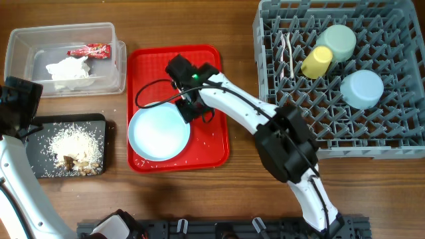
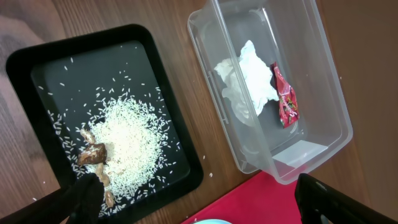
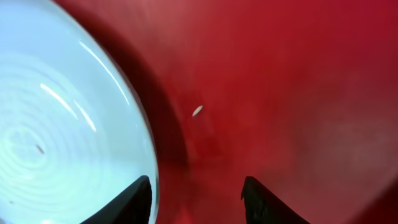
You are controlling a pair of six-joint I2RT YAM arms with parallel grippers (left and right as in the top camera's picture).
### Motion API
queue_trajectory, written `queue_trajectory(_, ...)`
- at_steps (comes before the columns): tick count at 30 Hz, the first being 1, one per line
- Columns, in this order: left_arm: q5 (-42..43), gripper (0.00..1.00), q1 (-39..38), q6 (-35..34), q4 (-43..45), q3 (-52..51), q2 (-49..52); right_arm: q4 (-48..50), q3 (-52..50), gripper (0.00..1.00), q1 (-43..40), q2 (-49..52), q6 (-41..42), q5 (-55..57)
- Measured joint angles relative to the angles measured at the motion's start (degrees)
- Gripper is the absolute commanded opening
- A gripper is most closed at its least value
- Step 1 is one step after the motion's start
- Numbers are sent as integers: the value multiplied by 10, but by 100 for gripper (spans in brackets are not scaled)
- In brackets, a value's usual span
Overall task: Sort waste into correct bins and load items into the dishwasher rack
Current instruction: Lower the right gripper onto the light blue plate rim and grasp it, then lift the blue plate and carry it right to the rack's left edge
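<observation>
The pale-blue plate (image 1: pixel 156 136) lies on the red tray (image 1: pixel 216 73). My right gripper (image 1: pixel 188 106) is open and low at the plate's upper right edge. In the right wrist view its fingers (image 3: pixel 196 202) straddle the plate's rim (image 3: pixel 56 137), one over the plate and one over the tray. My left gripper (image 2: pixel 205 208) is open and empty, held above the black tray (image 2: pixel 62 68) and the clear tub (image 2: pixel 323 81). The tub holds the white napkin (image 2: pixel 249 81) and the red wrapper (image 2: pixel 285 96). The black tray holds rice (image 2: pixel 127 140) and brown scraps (image 2: pixel 93 154).
The grey dishwasher rack (image 1: pixel 372 133) at the right holds a mint-green bowl (image 1: pixel 339 41), a yellow cup (image 1: pixel 317 61), a pale-blue bowl (image 1: pixel 362 88) and white cutlery (image 1: pixel 287 53). A few rice grains lie on the red tray. A black cable loops over the tray near the plate.
</observation>
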Motion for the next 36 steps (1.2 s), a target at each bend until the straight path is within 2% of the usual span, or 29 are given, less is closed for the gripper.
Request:
queue_trajectory(4, 0, 100, 0, 0, 0, 0, 0, -10, 0, 47, 2, 13, -23, -27)
queue_trajectory(6, 0, 100, 0, 0, 0, 0, 0, -10, 0, 32, 3, 13, -27, -32)
queue_trajectory(7, 0, 100, 0, 0, 0, 0, 0, -10, 0, 28, 3, 13, -29, -33)
queue_trajectory(11, 0, 100, 0, 0, 0, 0, 0, 3, -2, 20, 3, 13, -2, -24)
queue_trajectory(14, 0, 100, 0, 0, 0, 0, 0, 21, -12, 4, 3, 13, 13, -22)
queue_trajectory(21, 0, 100, 0, 0, 0, 0, 0, 11, -6, 4, 1, 11, 63, -20)
queue_trajectory(25, 0, 100, 0, 0, 0, 0, 0, -17, 2, 4, -25, -8, 69, 21)
queue_trajectory(30, 0, 100, 0, 0, 0, 0, 0, -28, 9, 4, -120, -125, 82, 153)
queue_trajectory(36, 0, 100, 0, 0, 0, 0, 0, -28, 25, 4, -231, -249, 84, 239)
